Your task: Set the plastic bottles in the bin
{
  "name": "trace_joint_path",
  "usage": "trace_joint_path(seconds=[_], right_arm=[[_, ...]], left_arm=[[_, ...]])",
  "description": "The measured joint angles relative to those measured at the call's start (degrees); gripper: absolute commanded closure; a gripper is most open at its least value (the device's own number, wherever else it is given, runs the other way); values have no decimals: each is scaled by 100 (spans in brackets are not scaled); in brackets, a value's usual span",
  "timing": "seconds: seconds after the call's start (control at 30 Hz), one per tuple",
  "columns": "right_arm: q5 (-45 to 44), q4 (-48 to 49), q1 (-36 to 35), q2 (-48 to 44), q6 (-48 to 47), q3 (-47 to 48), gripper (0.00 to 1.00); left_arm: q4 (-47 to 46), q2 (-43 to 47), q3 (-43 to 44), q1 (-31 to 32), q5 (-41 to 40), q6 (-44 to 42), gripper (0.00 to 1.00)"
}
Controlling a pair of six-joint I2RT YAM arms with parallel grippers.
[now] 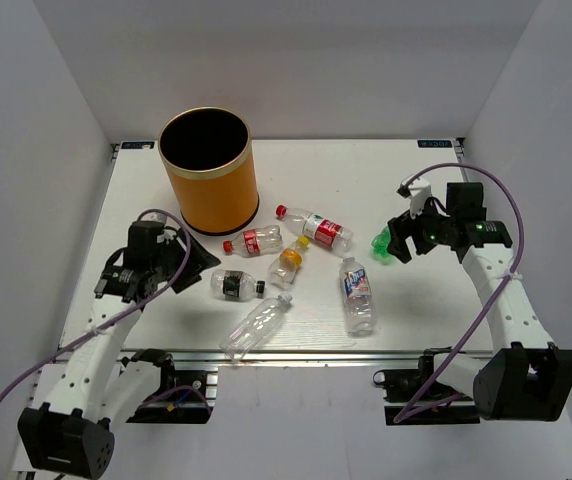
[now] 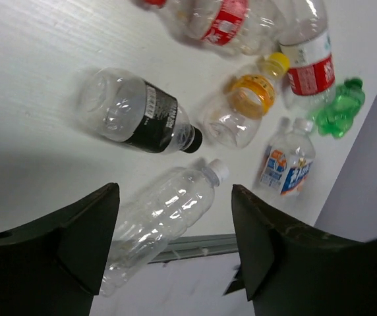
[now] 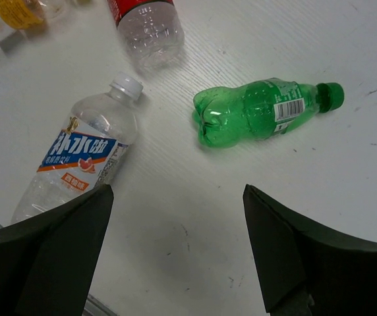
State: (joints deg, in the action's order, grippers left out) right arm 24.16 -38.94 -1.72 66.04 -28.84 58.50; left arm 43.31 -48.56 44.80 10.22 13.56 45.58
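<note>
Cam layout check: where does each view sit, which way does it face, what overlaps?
Top external: above and behind the bases, looking down at the table and bin; both arms show, with left gripper and right gripper.
Left wrist: on the left arm, facing down at the unlabelled clear bottle; its two open fingers frame the bottom.
Right wrist: on the right arm, facing down at the green bottle; open fingers at the bottom.
Shared: the green bottle and the blue-white bottle appear in all three.

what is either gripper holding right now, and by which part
Nothing is held. The left gripper and right gripper are both open and empty; the green bottle lies untouched on the table.
</note>
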Motion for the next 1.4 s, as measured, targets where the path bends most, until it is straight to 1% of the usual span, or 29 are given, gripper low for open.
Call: trace_joint_path(seconds=[0.07,0.27,0.3,0.5,0.7,0.83,0.97,1.03,1.07,1.13,1.17,1.27,1.3,1.4], right_arm=[[4,2,-17,2,15,-57,14],[46,162,-28,44,122,-247,14],[46,195,-28,81,138,-269,13],[48,341,-28,262,166,-323,13],[70,490,-28,372,184,-323,13],[96,577,-28,417,186,-363,13],[94,603,-28,420,181,-422,13],[103,612,-28,420,179,-431,13],[109,608,-28,420,177,-433,13],[114,608,-28,426,179,-435,13],[111,610,-28,437,184,-435,12],[103,597,-28,553,308,-413,10],[83,562,-28,649,391,-348,10],[52,339,-26,1084,717,101,10]], left_arm=[[149,-188,2,39,-179,214,10],[409,-619,-31,278,-562,678,6],[433,-691,-35,334,-658,769,4],[313,-1268,-39,713,-1132,1373,2],[-129,-2409,-24,1294,-1609,2103,2],[-306,-3185,284,1565,-1912,2422,2],[-535,-3613,382,1733,-2214,2653,5],[-564,-3783,411,1786,-2304,2736,8],[-577,-3891,431,1805,-2343,2765,13],[-597,-4041,455,1829,-2376,2811,17],[-621,-4041,459,1843,-2396,2822,29],[-754,-4026,417,1867,-2426,2889,53],[-815,-3998,402,1880,-2424,2892,63],[-890,-3856,402,1974,-2472,2625,78]])
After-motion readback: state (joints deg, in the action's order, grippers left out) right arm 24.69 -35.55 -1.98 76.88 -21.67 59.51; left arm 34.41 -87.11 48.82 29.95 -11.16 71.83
